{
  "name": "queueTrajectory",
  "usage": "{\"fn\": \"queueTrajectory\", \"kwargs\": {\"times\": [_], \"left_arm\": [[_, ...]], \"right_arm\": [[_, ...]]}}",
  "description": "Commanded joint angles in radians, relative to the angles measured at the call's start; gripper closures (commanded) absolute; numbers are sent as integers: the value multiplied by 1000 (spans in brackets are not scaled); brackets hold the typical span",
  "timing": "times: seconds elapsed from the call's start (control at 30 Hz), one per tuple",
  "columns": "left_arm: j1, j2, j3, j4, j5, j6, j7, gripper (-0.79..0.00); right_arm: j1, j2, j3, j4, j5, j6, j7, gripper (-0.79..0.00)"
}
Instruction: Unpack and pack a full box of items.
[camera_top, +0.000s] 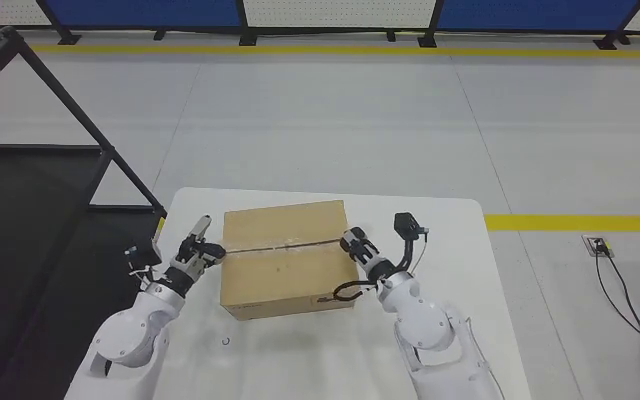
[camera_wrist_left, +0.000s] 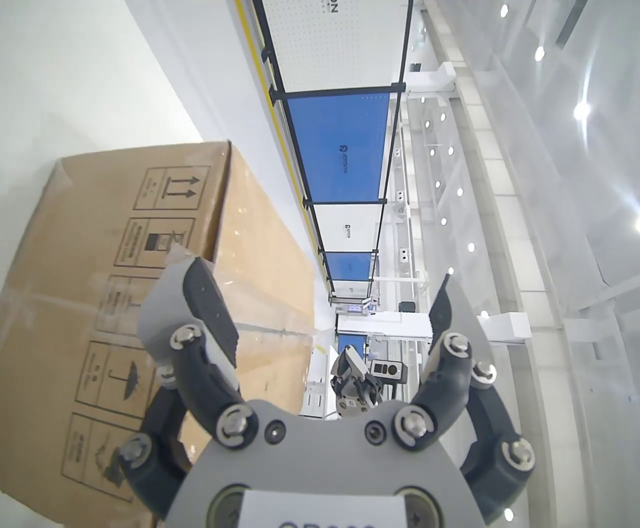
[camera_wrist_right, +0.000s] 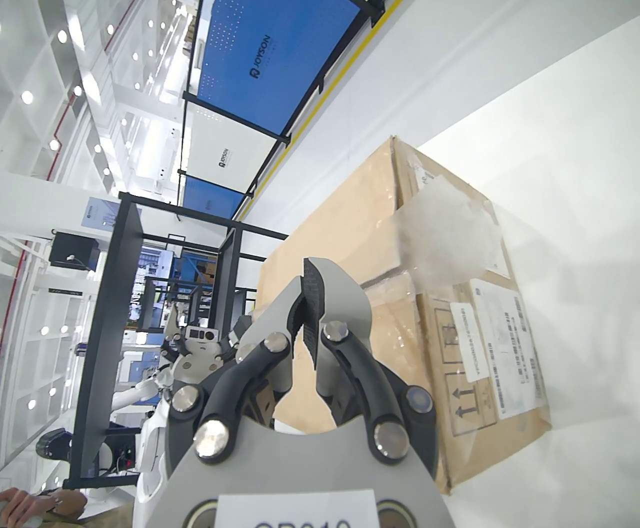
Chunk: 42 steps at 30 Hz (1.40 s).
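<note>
A closed brown cardboard box (camera_top: 285, 258) stands in the middle of the white table (camera_top: 455, 235), with clear tape along its top seam. My left gripper (camera_top: 203, 243) is at the box's left end, level with its top edge. Its fingers (camera_wrist_left: 209, 301) are spread wide open with nothing between them, and the box's printed side (camera_wrist_left: 100, 280) lies beside one finger. My right gripper (camera_top: 354, 243) is at the box's right end, near the tape seam. Its pads (camera_wrist_right: 311, 295) are pressed together, shut, with nothing visible between them. The labelled end of the box (camera_wrist_right: 430, 280) is just beyond them.
A black metal frame (camera_top: 100, 180) stands off the table's left side. A small dark ring (camera_top: 228, 343) lies on the table in front of the box. A black cable loop (camera_top: 345, 292) hangs by the box's right front corner.
</note>
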Motion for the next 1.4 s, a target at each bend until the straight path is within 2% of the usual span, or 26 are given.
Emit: {"fn": "queueTrajectory", "kwargs": {"times": [0.0, 0.2, 0.6, 0.83, 1.13, 1.37], "left_arm": [[7, 0, -11, 5, -6, -1, 9, -785], [30, 0, -36, -5, -22, -8, 19, -785], [66, -1, -54, -46, -28, -13, 25, -785], [74, -2, -62, -49, -33, -16, 23, -785], [84, -2, -79, -48, -44, -19, 14, -785], [92, -2, -91, -52, -52, -22, 4, -785]], "right_arm": [[34, -3, -7, 66, 12, -5, -22, 0], [110, -10, -30, 180, 42, -20, -27, 0], [177, -21, -91, 256, 92, -73, -4, 0], [229, -30, -145, 318, 65, -42, 0, 0], [300, -51, -214, 379, 42, 54, 6, 0], [330, -56, -209, 400, 43, 106, 7, 0]]}}
